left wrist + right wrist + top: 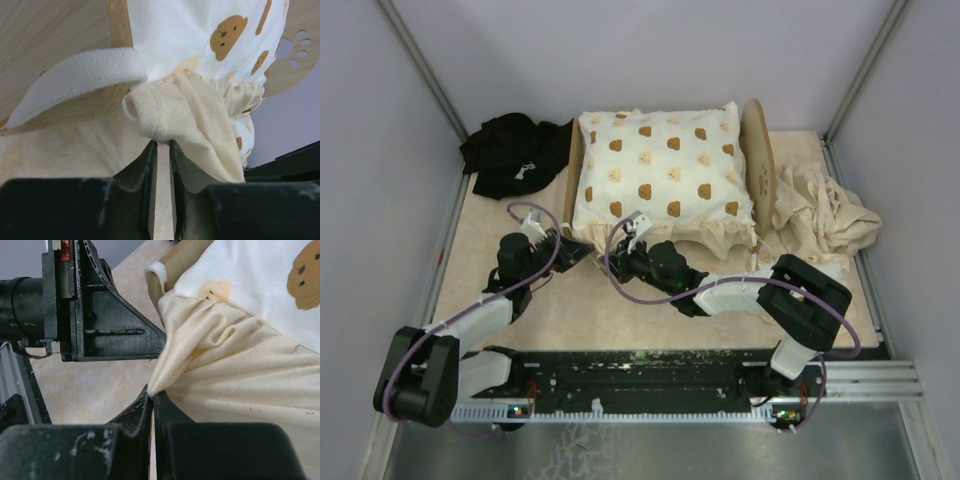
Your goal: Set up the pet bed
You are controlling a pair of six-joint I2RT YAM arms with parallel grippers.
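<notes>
The bed stood at the far middle of the table, its length running left to right. It was a small frame of light wood. Its rounded headboard, pierced with paw-print holes, rose at the right end, and a lower board closed the left end. A cloth cover lay over the top from end to end, hiding the mattress. From the left wrist, the near board's pale grain showed close up.
</notes>
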